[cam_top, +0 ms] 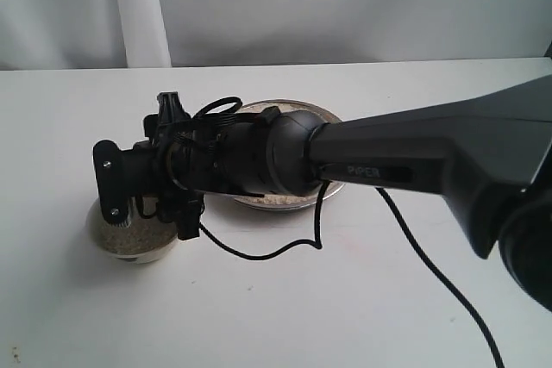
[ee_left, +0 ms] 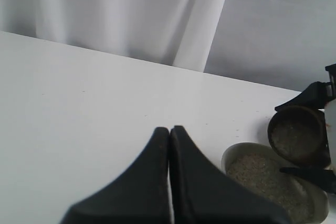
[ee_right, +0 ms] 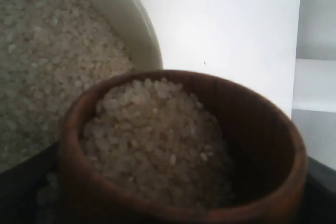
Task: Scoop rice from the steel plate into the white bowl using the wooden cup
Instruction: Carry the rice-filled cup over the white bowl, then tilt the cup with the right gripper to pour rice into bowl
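The wooden cup [ee_right: 262, 150] is round and smooth, made of red-brown wood with dark lines in it, and it is full of rice [ee_right: 152, 135] – tiny pale grains heaped almost to its edge. The right gripper [ee_left: 304, 137] holds the cup with one black finger [ee_left: 302, 99] on each side, jaws pressed against the wood. The cup is right by the thick rim of the white bowl [ee_right: 139, 30], but I cannot tell if the two touch. The bowl is creamy and shiny, and it has a lot of rice in it too. The right wrist view shows the grains up close. Only the exterior view shows the steel plate [cam_top: 315, 111] – a wide, flat, silver dish, mostly hidden behind the long dark arm, with some rice at its near edge. It stands just beside the bowl on the white table [cam_top: 345, 299], and a thin black cable [cam_top: 259, 256] lies in front of it. The left wrist view shows the left gripper [ee_left: 169, 135] apart from the bowl, above bare table, with its two black fingers pressed together and nothing between them. Behind the table hangs a soft white curtain [ee_left: 131, 14] with long folds.
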Action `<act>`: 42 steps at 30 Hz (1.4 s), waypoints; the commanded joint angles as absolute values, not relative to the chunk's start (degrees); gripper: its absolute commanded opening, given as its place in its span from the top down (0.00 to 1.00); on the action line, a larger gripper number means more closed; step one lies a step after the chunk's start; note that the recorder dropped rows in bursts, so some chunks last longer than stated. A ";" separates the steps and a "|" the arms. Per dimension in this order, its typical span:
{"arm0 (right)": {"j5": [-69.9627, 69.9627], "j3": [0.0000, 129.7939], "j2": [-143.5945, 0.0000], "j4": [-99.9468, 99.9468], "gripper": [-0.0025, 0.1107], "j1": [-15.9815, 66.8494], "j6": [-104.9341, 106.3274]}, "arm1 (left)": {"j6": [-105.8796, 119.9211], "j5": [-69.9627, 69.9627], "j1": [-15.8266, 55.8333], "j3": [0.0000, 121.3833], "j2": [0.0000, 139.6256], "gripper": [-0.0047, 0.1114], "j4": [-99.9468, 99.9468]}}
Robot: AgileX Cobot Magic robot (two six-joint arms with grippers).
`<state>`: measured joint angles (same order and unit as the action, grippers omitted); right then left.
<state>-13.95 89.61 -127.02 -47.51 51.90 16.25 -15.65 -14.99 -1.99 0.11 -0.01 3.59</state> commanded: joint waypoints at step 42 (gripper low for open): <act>-32.92 90.09 -127.25 -91.84 0.98 58.26 11.71 | -15.79 -14.80 -1.74 0.00 0.00 0.96 3.49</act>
